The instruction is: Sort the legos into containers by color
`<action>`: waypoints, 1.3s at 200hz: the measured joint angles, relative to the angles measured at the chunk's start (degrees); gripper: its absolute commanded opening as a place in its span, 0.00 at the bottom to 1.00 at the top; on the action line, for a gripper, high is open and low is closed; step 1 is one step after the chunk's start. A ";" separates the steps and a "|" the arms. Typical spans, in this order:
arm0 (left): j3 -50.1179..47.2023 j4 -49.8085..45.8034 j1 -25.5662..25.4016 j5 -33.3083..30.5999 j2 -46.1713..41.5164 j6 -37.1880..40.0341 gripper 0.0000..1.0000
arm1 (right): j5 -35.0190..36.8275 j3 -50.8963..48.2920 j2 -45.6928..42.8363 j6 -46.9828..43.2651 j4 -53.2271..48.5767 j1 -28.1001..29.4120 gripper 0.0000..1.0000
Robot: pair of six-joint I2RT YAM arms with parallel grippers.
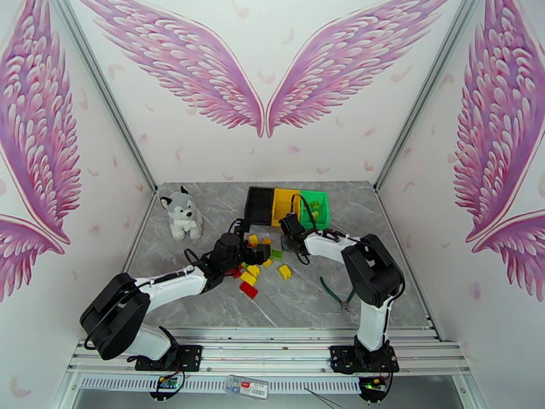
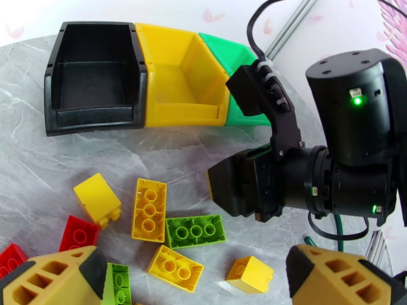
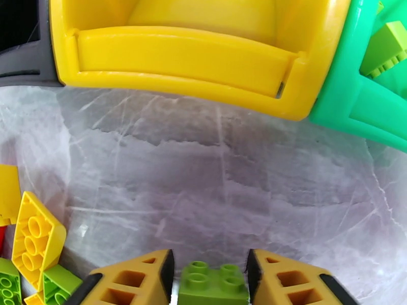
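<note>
The black point(image 2: 94, 77), yellow point(image 2: 178, 77) and green point(image 2: 229, 52) containers stand joined in a row at the back of the table. Loose legos lie in front of them: a yellow brick point(image 2: 149, 209), a green one point(image 2: 196, 231), a red one point(image 2: 79, 234) and others. My left gripper point(image 2: 196, 280) hangs open and wide over this pile. My right gripper point(image 3: 211, 280) is shut on a small green lego point(image 3: 212, 283), low over the table just before the yellow bin point(image 3: 178, 52) and green bin point(image 3: 356, 108). A green brick point(image 3: 386, 47) lies in the green bin.
A husky plush toy point(image 1: 181, 213) sits at the back left. A green-handled tool point(image 1: 334, 291) lies on the table to the right, near the right arm. The two grippers are close together above the pile point(image 1: 262, 267). Walls enclose the table on three sides.
</note>
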 measured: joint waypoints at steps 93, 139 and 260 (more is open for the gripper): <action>3.67 -3.10 -2.97 1.33 3.76 3.19 0.99 | -0.70 -3.80 -7.69 1.03 0.92 -0.13 0.19; 6.80 -6.54 -7.67 -0.48 4.17 7.80 0.99 | -2.56 -3.69 -11.85 2.08 0.90 -2.69 0.15; 8.55 -10.19 -14.84 -8.87 4.50 16.11 0.99 | -6.71 18.67 -5.25 5.88 -5.27 -19.02 0.24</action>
